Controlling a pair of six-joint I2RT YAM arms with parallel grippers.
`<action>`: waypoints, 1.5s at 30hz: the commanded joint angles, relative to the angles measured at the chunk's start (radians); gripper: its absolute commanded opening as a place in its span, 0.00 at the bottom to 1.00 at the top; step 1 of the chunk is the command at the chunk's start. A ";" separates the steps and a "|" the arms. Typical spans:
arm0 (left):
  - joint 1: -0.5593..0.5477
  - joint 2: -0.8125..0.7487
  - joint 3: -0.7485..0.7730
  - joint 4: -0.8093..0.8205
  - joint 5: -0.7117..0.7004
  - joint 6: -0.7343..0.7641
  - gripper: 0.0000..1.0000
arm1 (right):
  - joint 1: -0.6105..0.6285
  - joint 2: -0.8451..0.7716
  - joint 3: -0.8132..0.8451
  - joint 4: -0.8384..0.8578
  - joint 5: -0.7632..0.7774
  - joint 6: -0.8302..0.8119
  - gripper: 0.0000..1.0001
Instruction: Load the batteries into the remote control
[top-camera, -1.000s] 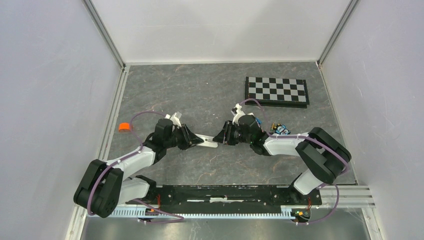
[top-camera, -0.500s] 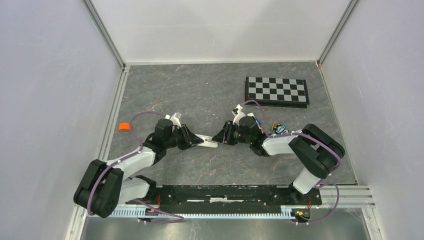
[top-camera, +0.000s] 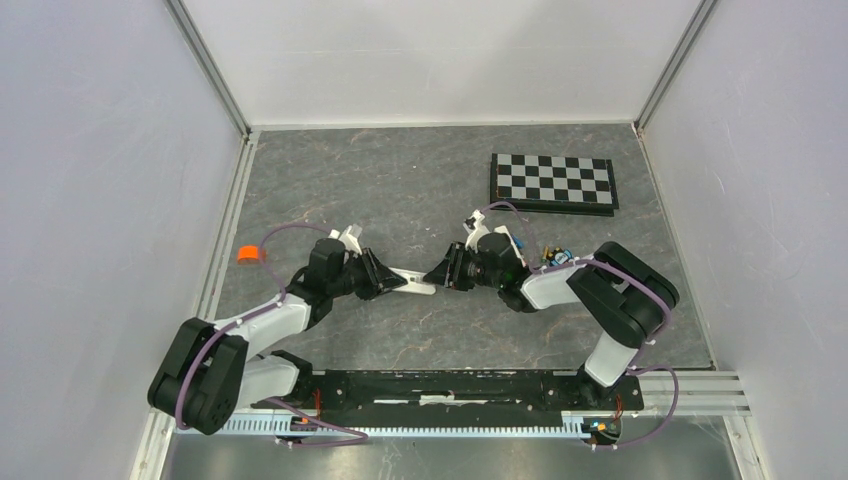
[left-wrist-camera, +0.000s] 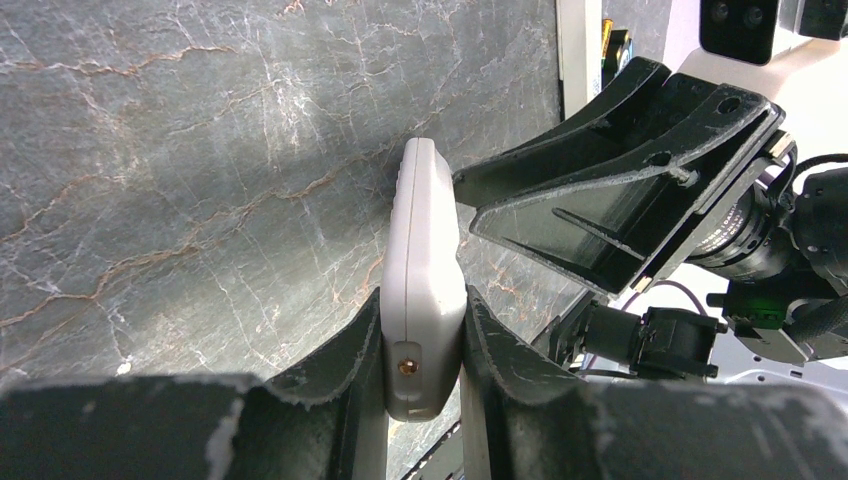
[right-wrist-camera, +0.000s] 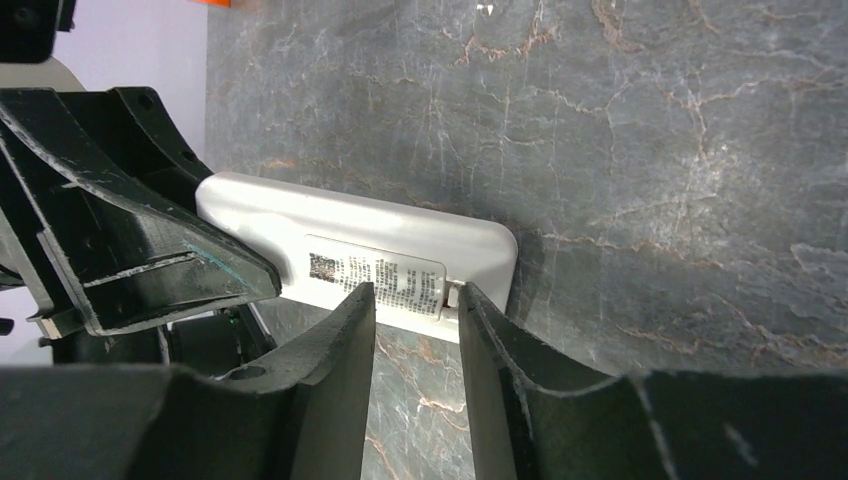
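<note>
Clamping one remote control (left-wrist-camera: 425, 250), left pincer (left-wrist-camera: 422, 305) faces parted right pincer (right-wrist-camera: 417, 295).

A checkerboard (top-camera: 553, 183) lies far right on the grey tabletop (top-camera: 400, 180), a small orange object (top-camera: 248, 254) left.

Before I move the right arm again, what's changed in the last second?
The elbow of the right arm swung left, covering more of the batteries. The left end effector still clamps the remote; the right end effector stays open at its far end.
</note>
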 joint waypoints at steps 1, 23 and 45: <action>-0.003 0.032 -0.013 -0.001 0.011 -0.009 0.02 | 0.000 0.047 -0.015 0.105 -0.040 0.045 0.42; -0.016 0.072 0.003 -0.014 0.008 0.003 0.02 | 0.003 0.063 -0.068 0.789 -0.243 0.333 0.34; -0.016 0.004 0.276 -0.657 -0.345 0.167 0.02 | -0.149 -0.079 -0.071 0.052 0.010 -0.120 0.37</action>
